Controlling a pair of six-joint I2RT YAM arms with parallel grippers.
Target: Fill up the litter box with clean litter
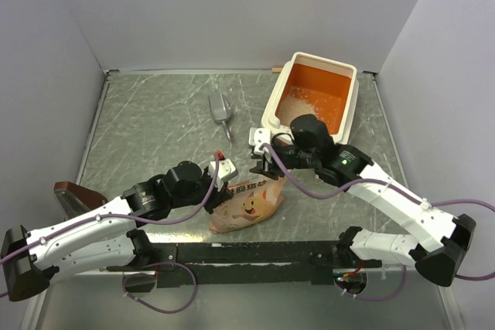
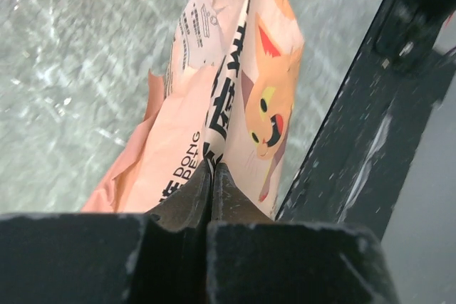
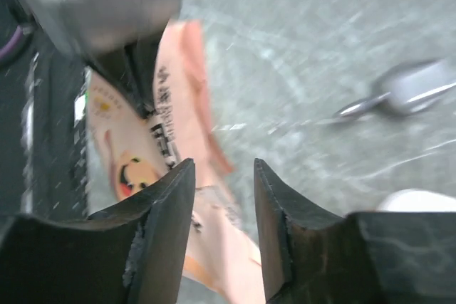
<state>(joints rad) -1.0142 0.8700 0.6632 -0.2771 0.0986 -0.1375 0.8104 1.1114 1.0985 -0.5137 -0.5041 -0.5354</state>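
The litter box [image 1: 325, 59] stands at the back right, orange inside with a cream rim. A patch of clean litter [image 1: 303, 100] lies in its near end. A pink-orange paper bag [image 1: 249, 205] with a cartoon cat face lies near the front middle. My left gripper [image 1: 225, 182] is shut on the bag's upper edge; in the left wrist view the gripper [image 2: 212, 165] pinches the printed paper of the bag [image 2: 235, 90]. My right gripper [image 1: 261, 163] hangs open just above the bag's other end. In the right wrist view that gripper [image 3: 223, 165] stands apart over the blurred bag [image 3: 178, 97].
A grey metal scoop [image 1: 220, 110] lies on the marbled table left of the litter box, and the scoop [image 3: 413, 87] also shows in the right wrist view. A black rail [image 1: 255, 253] runs along the near edge. A brown object [image 1: 73, 195] sits at the left edge.
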